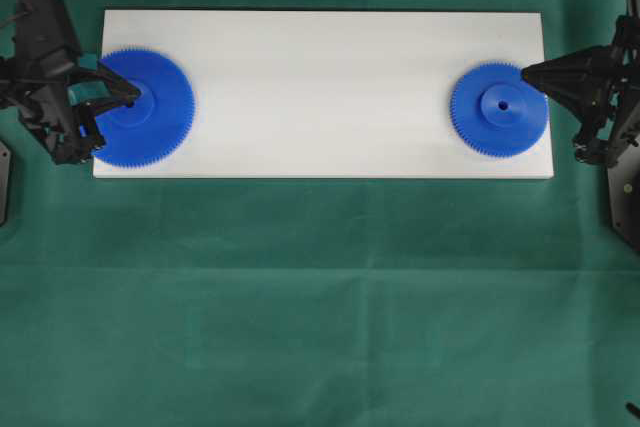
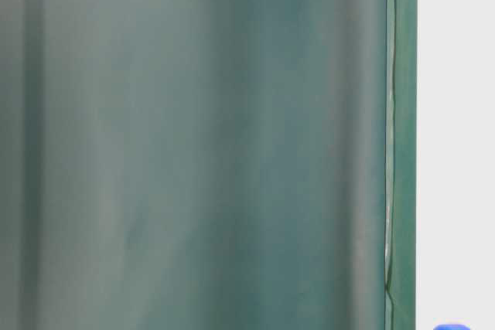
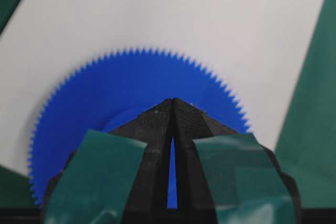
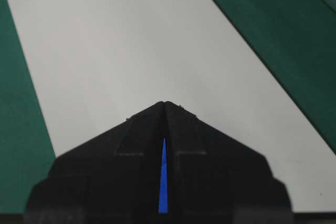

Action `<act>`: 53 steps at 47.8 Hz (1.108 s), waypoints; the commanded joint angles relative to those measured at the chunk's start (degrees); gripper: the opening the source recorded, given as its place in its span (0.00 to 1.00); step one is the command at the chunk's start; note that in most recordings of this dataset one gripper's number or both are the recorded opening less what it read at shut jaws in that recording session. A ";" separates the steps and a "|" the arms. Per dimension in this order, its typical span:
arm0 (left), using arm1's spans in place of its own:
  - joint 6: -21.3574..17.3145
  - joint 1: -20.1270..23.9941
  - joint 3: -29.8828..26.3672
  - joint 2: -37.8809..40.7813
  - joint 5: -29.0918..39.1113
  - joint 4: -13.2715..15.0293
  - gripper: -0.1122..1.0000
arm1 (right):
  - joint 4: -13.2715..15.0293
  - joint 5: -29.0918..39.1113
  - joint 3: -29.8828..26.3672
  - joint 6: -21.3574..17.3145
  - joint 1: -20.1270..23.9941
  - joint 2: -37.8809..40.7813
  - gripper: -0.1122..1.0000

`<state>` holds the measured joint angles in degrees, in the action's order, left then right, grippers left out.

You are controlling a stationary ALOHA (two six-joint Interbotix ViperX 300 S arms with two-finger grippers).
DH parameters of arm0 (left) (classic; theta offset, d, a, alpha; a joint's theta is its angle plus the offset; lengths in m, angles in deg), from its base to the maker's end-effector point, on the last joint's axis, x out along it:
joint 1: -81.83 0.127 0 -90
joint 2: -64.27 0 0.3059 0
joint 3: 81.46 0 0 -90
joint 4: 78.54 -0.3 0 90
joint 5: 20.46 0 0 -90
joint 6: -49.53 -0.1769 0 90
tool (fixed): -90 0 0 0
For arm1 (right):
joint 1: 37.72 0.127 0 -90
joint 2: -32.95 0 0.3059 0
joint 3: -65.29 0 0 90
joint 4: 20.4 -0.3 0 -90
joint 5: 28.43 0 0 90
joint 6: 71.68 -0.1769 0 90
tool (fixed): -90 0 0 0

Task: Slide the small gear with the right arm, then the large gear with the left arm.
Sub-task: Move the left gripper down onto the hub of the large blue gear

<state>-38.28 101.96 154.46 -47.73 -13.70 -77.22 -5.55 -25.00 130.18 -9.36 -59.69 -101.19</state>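
The large gear [image 1: 150, 122] lies flat on the left end of the white board [image 1: 320, 87]. My left gripper [image 1: 133, 98], with teal marks, is shut, its tip over the gear's raised hub. In the left wrist view the closed tips [image 3: 173, 100] sit above the hub, and the large gear [image 3: 136, 77] spreads out beyond them. The small gear [image 1: 495, 122] lies on the board's right end, centre hole showing. My right gripper [image 1: 524, 71] is shut, its point over the gear's far right rim. In the right wrist view the small gear [image 4: 163, 182] shows as blue through the slit behind the closed tips [image 4: 165, 103].
Green cloth [image 1: 320, 297] covers the table around the board. The board's bare middle stretches between the two gears. The arm bases stand at the left edge [image 1: 35, 47] and the right edge [image 1: 620, 147]. A blue sliver [image 2: 451, 328] peeks in at the table-level view's corner.
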 commanded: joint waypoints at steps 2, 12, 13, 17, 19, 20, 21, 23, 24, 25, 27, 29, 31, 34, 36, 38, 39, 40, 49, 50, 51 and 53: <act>0.09 1.49 -0.88 2.55 -0.18 0.00 0.10 | 0.09 -0.53 -0.53 0.09 0.44 0.09 0.56; 0.09 1.93 -1.14 6.68 0.00 0.00 0.10 | 0.09 -0.53 -0.53 0.09 0.97 0.09 0.56; 0.09 1.93 -1.14 7.03 0.00 0.00 0.10 | 0.09 -0.53 -0.53 0.09 0.97 0.09 0.56; 0.09 1.93 -1.14 8.09 0.09 0.00 0.10 | 0.09 -0.53 -0.44 0.09 1.14 0.09 0.56; 0.09 1.93 -1.14 8.44 0.09 0.00 0.10 | 0.09 -0.53 -0.44 0.09 1.14 0.09 0.56; 0.09 1.93 -1.14 8.70 0.09 0.00 0.10 | 0.09 -0.53 -0.44 0.09 1.14 0.09 0.56; 0.09 1.93 -1.14 8.79 0.09 0.00 0.10 | 0.00 -0.53 -0.44 0.09 1.14 0.09 0.56; 0.09 1.93 -1.05 8.96 0.09 0.00 0.10 | 0.09 -0.53 -0.44 0.09 1.14 0.09 0.56; 0.09 2.02 -0.97 9.05 0.18 -0.09 0.10 | 0.09 -0.62 -0.44 0.09 1.14 0.09 0.56; 0.09 2.02 -0.97 9.05 0.18 0.00 0.10 | 0.09 -0.53 -0.44 0.09 1.14 0.09 0.56; 0.09 2.20 -0.79 9.05 0.18 -0.09 0.10 | 0.09 -0.53 -0.44 0.09 1.14 0.09 0.56; 0.09 2.55 -0.70 9.05 0.26 -0.09 0.10 | 0.09 -0.53 -0.35 0.09 1.14 0.09 0.56; 0.00 2.90 -0.53 9.05 0.26 -0.09 0.10 | 0.00 -0.53 -0.35 0.09 1.14 0.09 0.56; 0.00 3.78 -0.18 9.05 0.26 -0.09 0.10 | 0.09 -0.53 -0.35 0.09 1.23 0.09 0.56; 0.00 4.31 0.18 9.14 0.26 -0.09 0.10 | 0.09 -0.53 -0.35 0.09 1.23 0.09 0.56; 0.00 4.66 0.35 9.14 0.26 -0.09 0.10 | 0.09 -0.53 -0.35 0.09 1.32 0.09 0.56; 0.00 4.75 0.44 9.14 0.26 -0.09 0.10 | 0.09 -0.62 -0.35 0.09 1.32 0.09 0.56; 0.00 4.92 0.53 9.14 0.26 -0.09 0.10 | 0.09 -0.53 -0.35 0.09 1.41 0.09 0.56; 0.00 5.01 0.62 9.23 0.26 -0.18 0.10 | 0.09 -0.53 -0.35 0.09 1.85 0.09 0.56; 0.00 5.01 0.62 9.23 0.26 -0.09 0.10 | 0.09 -0.62 -0.35 0.09 1.93 0.09 0.56; 0.00 5.01 0.62 9.23 0.26 -0.09 0.10 | 0.09 -0.53 -0.35 0.09 1.93 0.09 0.56; 0.00 5.01 0.62 9.23 0.26 -0.18 0.10 | 0.09 -0.53 -0.35 0.09 1.93 0.09 0.56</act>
<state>-38.19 106.71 155.43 -38.32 -13.26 -77.22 -5.64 -25.09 130.44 -9.45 -57.93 -101.19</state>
